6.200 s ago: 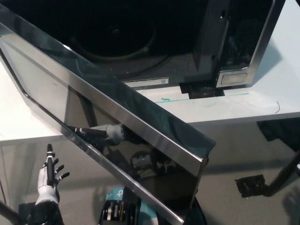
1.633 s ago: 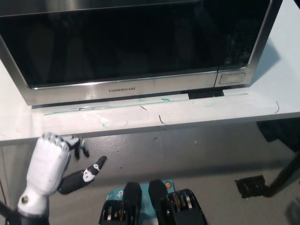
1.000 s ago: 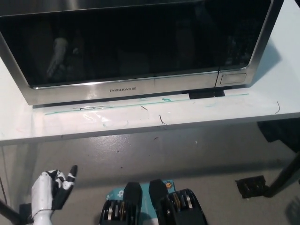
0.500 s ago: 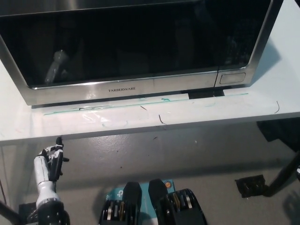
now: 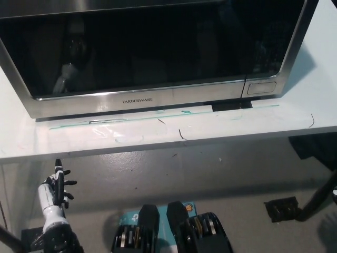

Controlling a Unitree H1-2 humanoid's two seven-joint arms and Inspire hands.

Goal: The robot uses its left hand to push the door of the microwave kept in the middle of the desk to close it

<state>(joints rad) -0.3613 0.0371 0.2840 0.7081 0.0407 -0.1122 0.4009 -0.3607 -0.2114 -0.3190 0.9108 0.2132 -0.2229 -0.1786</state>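
The steel microwave (image 5: 158, 97) stands on the white desk (image 5: 158, 134), and its dark glass door (image 5: 137, 47) lies flush with the front, shut. My white left hand (image 5: 54, 192) hangs at the lower left, below the desk's front edge and well clear of the door. Its fingers are apart and hold nothing. The door glass shows a faint reflection of the hand. My right hand does not appear in the head view.
The desk's front edge (image 5: 158, 149) runs across the middle of the picture, with grey floor (image 5: 210, 179) below it. A black stand foot (image 5: 287, 209) rests on the floor at the lower right.
The door swung from wide open to fully shut early on. Since then my left hand dropped away from the microwave to the lower left and turned edge-on, fingers pointing up.
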